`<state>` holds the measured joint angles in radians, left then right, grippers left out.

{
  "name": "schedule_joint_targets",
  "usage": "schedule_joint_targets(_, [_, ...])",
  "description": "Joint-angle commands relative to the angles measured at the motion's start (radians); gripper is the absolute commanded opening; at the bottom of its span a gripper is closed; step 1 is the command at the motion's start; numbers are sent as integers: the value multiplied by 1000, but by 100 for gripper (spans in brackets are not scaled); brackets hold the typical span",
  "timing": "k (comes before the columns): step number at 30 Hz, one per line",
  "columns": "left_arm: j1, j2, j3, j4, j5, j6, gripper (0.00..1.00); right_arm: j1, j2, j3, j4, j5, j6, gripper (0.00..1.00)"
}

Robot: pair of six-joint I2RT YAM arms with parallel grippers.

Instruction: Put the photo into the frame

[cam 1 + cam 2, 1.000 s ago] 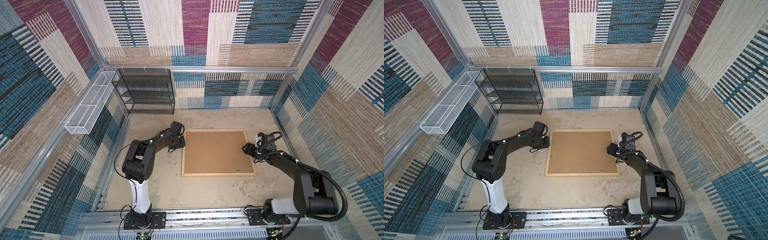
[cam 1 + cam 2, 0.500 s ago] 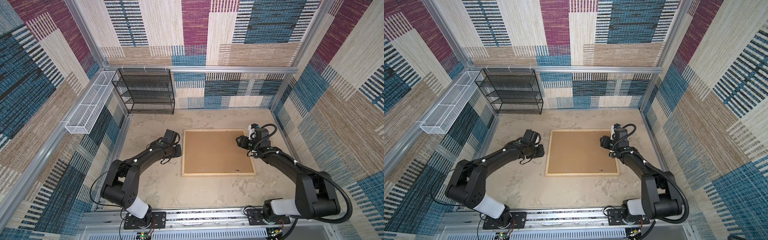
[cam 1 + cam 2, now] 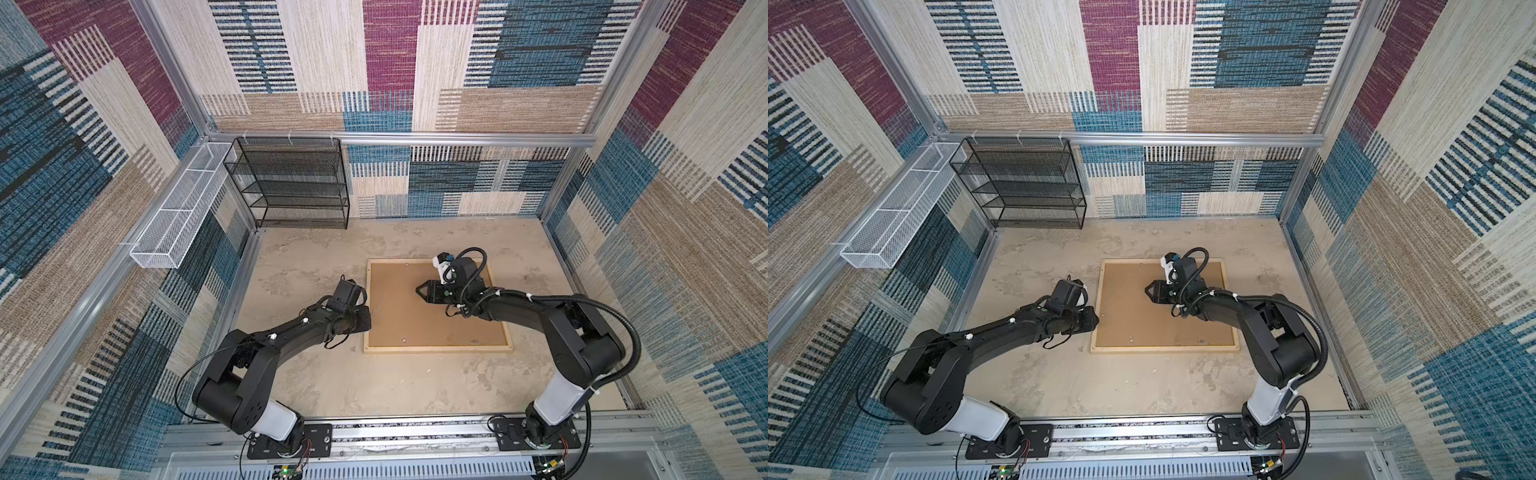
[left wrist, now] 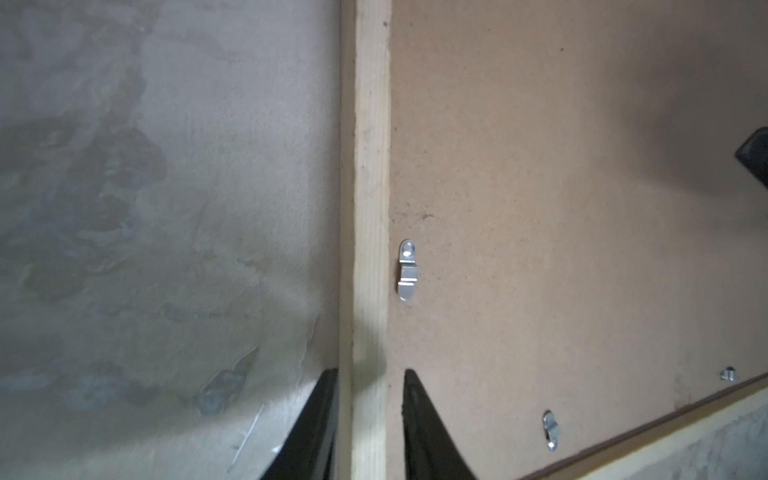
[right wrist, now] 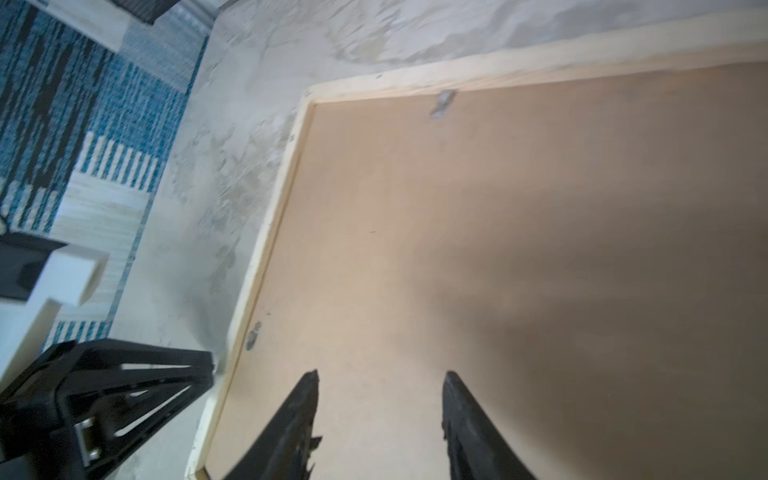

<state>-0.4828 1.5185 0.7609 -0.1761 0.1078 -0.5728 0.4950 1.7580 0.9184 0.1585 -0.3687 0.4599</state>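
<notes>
Left gripper (image 4: 371,372) first: its jaws are drawn narrow and stand astride the left wooden bar of the frame (image 4: 365,166), one finger on the table side, one over the brown backing board (image 4: 561,187). Whether they actually bite the bar I cannot tell; a sliver of board shows beside the inner finger. I judge it is there to pin the frame against sliding while the other arm works. A small metal turn clip (image 4: 407,270) sits just ahead on the board beside the bar, with two more near the near bar. The right gripper (image 5: 380,374) hangs over the far half of the board, jaws partly apart with nothing between them, pointing toward the left bar. The frame lies flat, back upward, on the mottled table (image 3: 374,382), with the board seated inside its bars. The photo is nowhere in sight; if it is in, it lies under the board, and I cannot tell. Against a second ago, the left gripper has slid from the frame's far left corner down along that bar toward the near side. The right has left the right bar, swung inward over the board and narrowed its jaws. The frame itself has not shifted.
</notes>
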Motion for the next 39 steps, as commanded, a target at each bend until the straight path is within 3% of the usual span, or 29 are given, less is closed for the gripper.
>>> schedule_joint_targets(1, [-3,21,18,3,1,-1,29,48,58,35,65,-53,35,46])
schedule_joint_targets(18, [-11,36,86,-135,-56,42,20,216,231,180,32,-142,37,24])
schedule_joint_targets(23, [-11,35,83,-138,-56,40,19,226,259,195,24,-142,38,16])
schedule_joint_targets(39, [-14,76,97,-161,-54,39,14,227,322,240,-41,-71,43,3])
